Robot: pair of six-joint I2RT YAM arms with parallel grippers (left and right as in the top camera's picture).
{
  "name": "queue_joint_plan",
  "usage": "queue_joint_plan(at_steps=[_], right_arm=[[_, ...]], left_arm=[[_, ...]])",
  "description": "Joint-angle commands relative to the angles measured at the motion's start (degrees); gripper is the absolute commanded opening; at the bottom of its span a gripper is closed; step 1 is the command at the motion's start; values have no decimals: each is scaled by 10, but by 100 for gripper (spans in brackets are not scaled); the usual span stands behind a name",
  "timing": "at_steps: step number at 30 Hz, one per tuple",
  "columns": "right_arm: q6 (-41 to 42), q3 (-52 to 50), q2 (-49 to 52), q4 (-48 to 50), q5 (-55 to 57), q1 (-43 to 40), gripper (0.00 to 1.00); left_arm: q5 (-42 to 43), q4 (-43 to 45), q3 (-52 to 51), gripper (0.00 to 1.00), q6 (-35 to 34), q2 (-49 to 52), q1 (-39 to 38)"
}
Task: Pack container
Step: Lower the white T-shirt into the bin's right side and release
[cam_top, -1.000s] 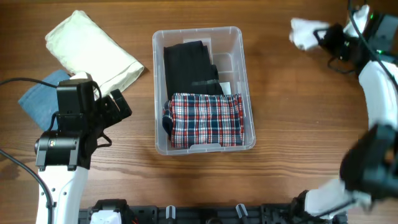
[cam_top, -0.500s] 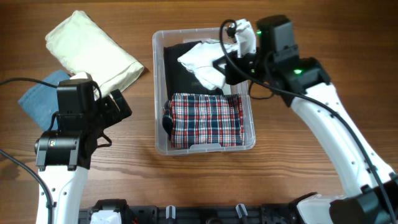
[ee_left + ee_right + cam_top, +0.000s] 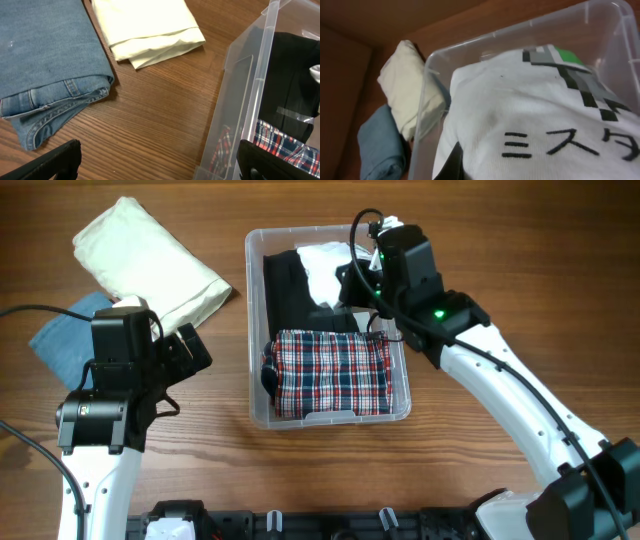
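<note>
The clear container (image 3: 252, 310) stands mid-table and holds a black garment (image 3: 295, 290) at the back and a folded plaid garment (image 3: 335, 370) at the front. My right gripper (image 3: 348, 278) is shut on a white printed T-shirt (image 3: 325, 265) and holds it above the bin's back part, over the black garment. In the right wrist view the T-shirt (image 3: 545, 120) fills the frame inside the bin's rim (image 3: 470, 45). My left gripper (image 3: 160, 170) is open and empty over the table, just left of the bin's wall (image 3: 260, 70).
A folded cream garment (image 3: 150, 260) and folded blue jeans (image 3: 65, 340) lie on the wooden table left of the bin. Both also show in the left wrist view, the cream garment (image 3: 145, 27) beyond the jeans (image 3: 45, 65).
My right arm has swung in from the far right with the white T-shirt and brought it over the back of the bin. The left arm has not moved.
</note>
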Motion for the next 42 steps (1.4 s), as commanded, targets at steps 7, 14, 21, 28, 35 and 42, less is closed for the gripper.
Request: queue_joint_plan(at_steps=[7,14,21,28,35,42], right_arm=[[62,-7,18,-19,36,13,7],[109,-7,56,-223,-152,123,63],[-105,61,45,-134,41,128,16],[-154,66,80,-209,199,74,11],[-212,54,305,-273,142,39,9],[-221,124,187,-275,197,39,14]], left_arm=[[-7,-3,10,100,7,2,5],[-7,-2,10,100,7,2,5],[-7,-7,10,100,7,2,5],[-7,-7,10,100,7,2,5],[-7,-9,10,100,7,2,5],[-7,-9,10,100,7,2,5]])
